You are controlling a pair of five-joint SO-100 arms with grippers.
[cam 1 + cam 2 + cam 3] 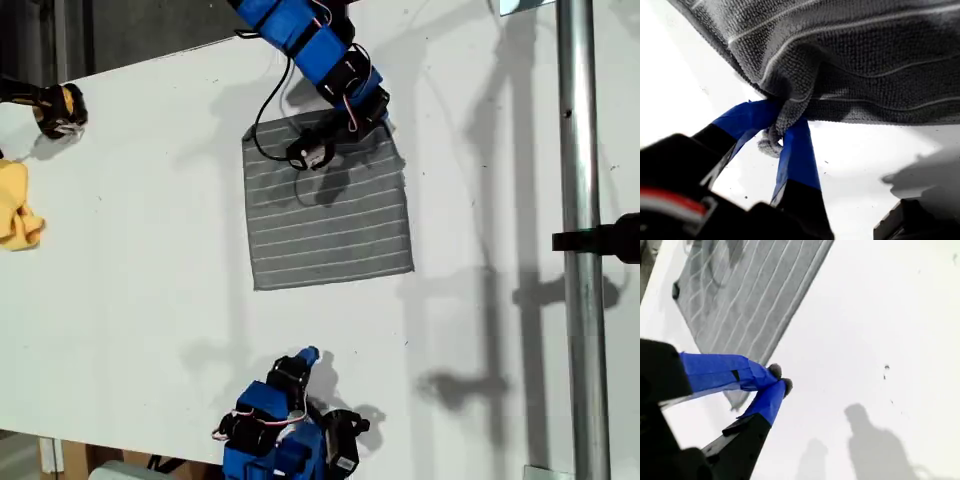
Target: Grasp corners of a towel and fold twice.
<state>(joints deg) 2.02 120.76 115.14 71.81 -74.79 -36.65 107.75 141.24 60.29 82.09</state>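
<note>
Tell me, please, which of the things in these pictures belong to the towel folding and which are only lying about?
Part of the job:
- the towel, grey with white stripes
- its corner, pinched in my first claw
- my second claw, shut on nothing, off the towel

Lying about:
- the yellow cloth at the exterior view's left edge
- the metal pole at its right

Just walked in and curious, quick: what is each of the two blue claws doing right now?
My first gripper: closed, pinching a corner of the grey white-striped fabric towel.
My second gripper: closed, holding nothing, above the white table.
</note>
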